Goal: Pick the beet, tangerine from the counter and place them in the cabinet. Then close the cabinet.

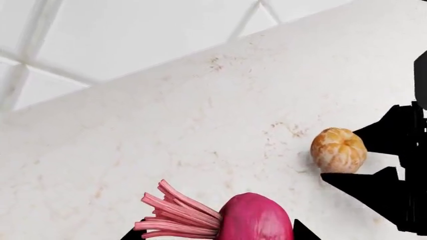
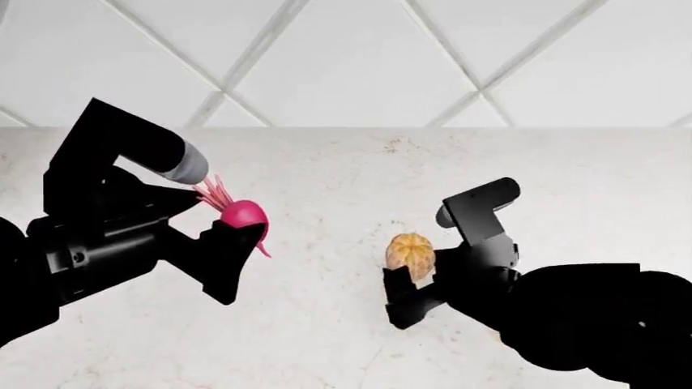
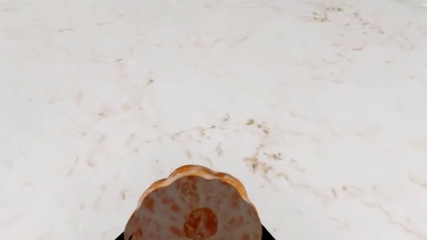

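Observation:
My left gripper [image 2: 246, 233] is shut on the magenta beet [image 2: 243, 214] and holds it above the white counter [image 2: 346, 170], pink stems pointing toward the wall. In the left wrist view the beet [image 1: 257, 220] sits between the jaws of the left gripper [image 1: 213, 236]. My right gripper [image 2: 419, 261] is shut on the pale orange tangerine [image 2: 411, 252], close over the counter. The tangerine [image 3: 193, 210] fills the gap of the right gripper [image 3: 193, 236]. It also shows in the left wrist view [image 1: 338, 150], between the right gripper's black fingers [image 1: 363, 185]. The cabinet is out of view.
A white tiled wall [image 2: 357, 57] with diagonal joints rises behind the counter's back edge. The marble top [image 3: 267, 75] stretches wide around both grippers, which hang about a hand's width apart.

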